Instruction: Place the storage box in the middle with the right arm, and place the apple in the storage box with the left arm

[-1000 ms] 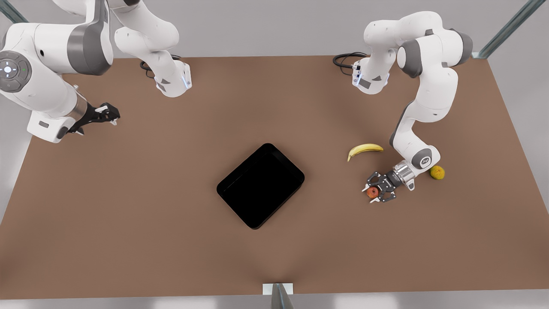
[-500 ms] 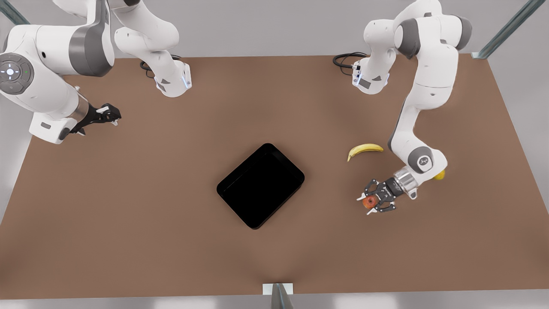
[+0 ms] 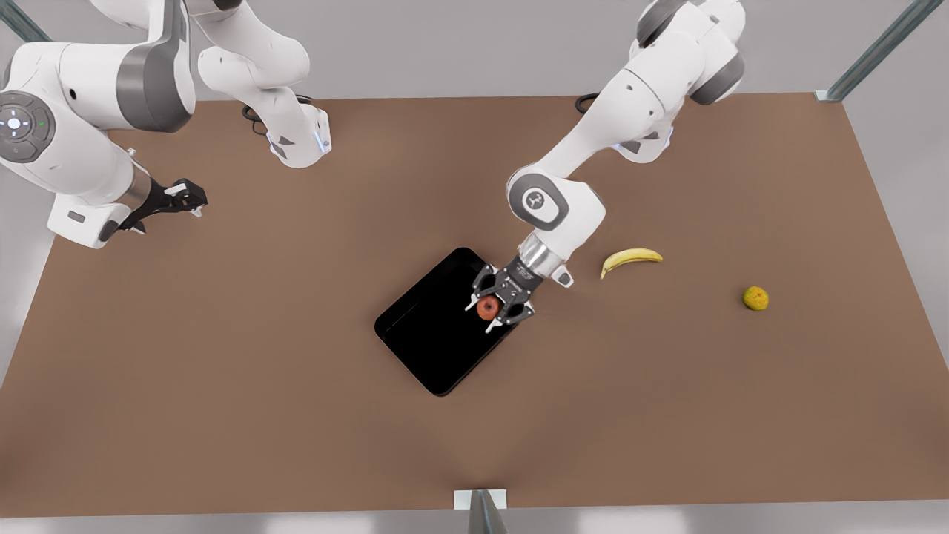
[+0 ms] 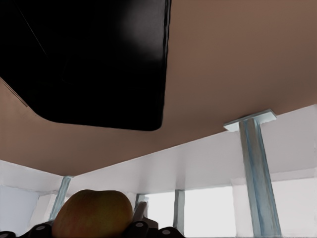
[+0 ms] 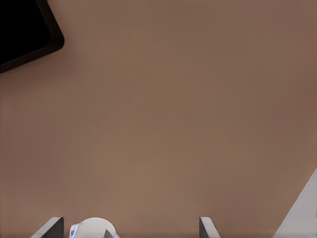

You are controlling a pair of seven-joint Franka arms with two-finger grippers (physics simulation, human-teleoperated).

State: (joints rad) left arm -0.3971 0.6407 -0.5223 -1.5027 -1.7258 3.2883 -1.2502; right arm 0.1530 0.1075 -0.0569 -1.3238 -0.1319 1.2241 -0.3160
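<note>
Left gripper (image 3: pixel 489 307): clamped on apple (image 3: pixel 487 308), above storage box (image 3: pixel 430 334). Right gripper (image 3: pixel 194 202): well apart, waiting, fingers spread, nothing held.

**Apple held over the box's right corner**

Storage box (image 3: pixel 445 326): glossy black, rectangular, rounded corners, low walls, open top. Lies flat on the brown surface (image 3: pixel 222 371) near its middle, turned diagonally, one corner pointing to the near edge. Interior reads solid black.

Apple (image 3: pixel 487 308): small, round, red-orange. Gripped between the fingers of the left hand (image 3: pixel 491 306), over the box's right part, just inside its rim. Left wrist view shows the apple (image 4: pixel 92 214) clear of the box (image 4: pixel 89 59).
</note>
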